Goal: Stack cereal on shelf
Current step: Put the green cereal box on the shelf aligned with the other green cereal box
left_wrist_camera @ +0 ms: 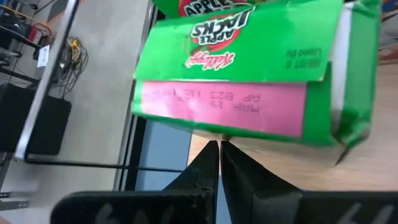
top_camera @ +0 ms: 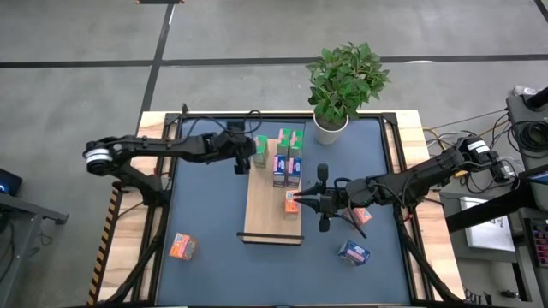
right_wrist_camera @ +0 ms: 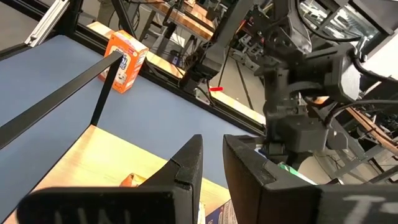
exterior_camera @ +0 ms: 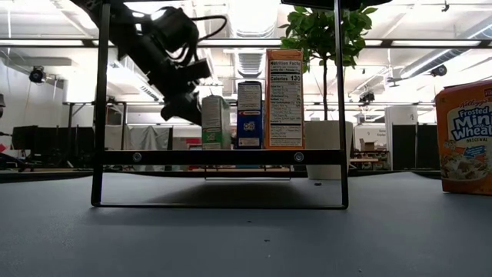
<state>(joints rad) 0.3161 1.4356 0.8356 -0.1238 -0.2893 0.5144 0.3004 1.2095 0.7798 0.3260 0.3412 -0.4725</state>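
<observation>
- Left pincer (top_camera: pixel 246 156), fingers closed and empty, touches the green Apple Jacks box (top_camera: pixel 259 151) at the shelf's (top_camera: pixel 272 224) far-left edge: nudge gently.
- Right pincer (top_camera: pixel 301 202) is slightly parted over an orange box (top_camera: pixel 292 201) on the shelf.

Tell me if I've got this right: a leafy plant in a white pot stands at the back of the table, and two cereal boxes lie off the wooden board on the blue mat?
Nearly. The plant is there, but the high view shows three boxes off the board: an orange box, a blue box and another orange box.

A lab: ceiling light strips (exterior_camera: pixel 430 42), cabled equipment racks (right_wrist_camera: pixel 205 37).
</observation>
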